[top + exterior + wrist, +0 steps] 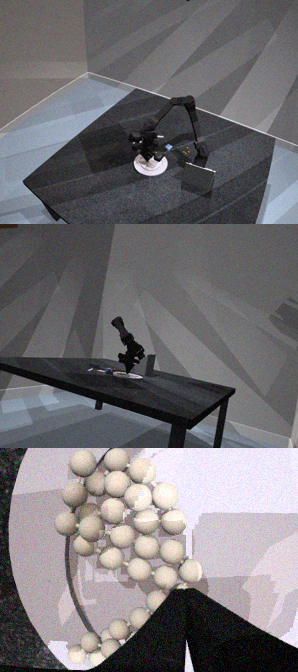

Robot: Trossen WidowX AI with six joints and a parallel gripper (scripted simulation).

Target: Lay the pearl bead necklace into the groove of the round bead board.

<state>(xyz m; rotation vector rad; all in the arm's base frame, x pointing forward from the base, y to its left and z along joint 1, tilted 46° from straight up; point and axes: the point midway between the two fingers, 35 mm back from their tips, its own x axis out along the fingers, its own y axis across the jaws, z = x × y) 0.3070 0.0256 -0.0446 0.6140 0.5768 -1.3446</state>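
Note:
The pearl bead necklace (140,162) (121,535) lies bunched in several rows on one side of the round white bead board (161,170) (139,377) (35,548), over part of the dark groove line. A strand runs past my fingertips and down to the board's lower left edge in the wrist view. My gripper (148,160) (127,373) (183,599) is shut, its tips low over the board beside the bunch. No bead shows between the tips. A pale bit of the strand shows right at them; whether it is pinched is hidden.
A grey upright panel (197,179) (150,364) stands on the table near the board and the arm's base. A small blue block (168,147) (109,370) and several small orange pieces (188,152) lie near the board. A white strip (160,137) lies behind the gripper.

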